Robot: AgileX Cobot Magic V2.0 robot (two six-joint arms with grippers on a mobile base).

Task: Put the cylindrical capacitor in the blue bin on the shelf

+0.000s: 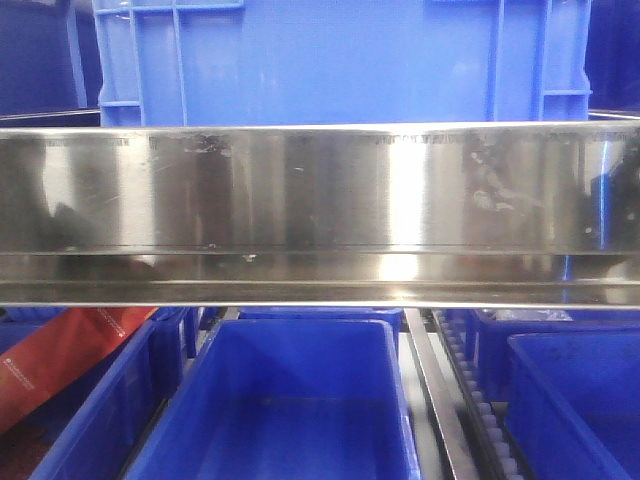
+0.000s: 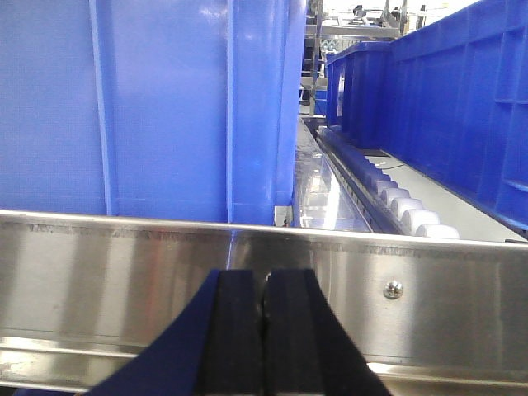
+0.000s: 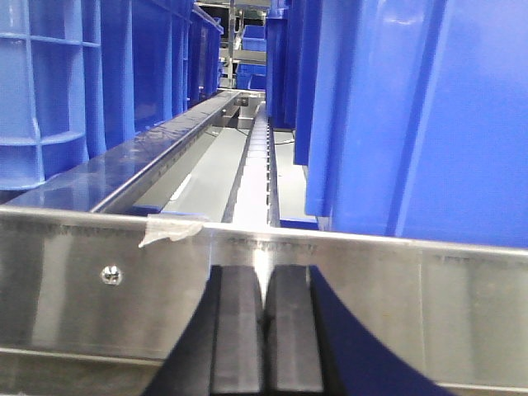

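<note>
Both claws hang pressed together, empty, just before the steel front rail (image 1: 320, 190) of the shelf (image 1: 320, 290): the left claw (image 2: 265, 330) below a tall blue crate (image 2: 157, 107), the right claw (image 3: 264, 330) facing a roller track (image 3: 252, 186) between crates. The cylindrical capacitor appears in no view, so its direction from either claw, its long axis and the nearer arm cannot be told. An open blue bin (image 1: 290, 400) sits on the lower tier at the rail's centre, a likely target.
</note>
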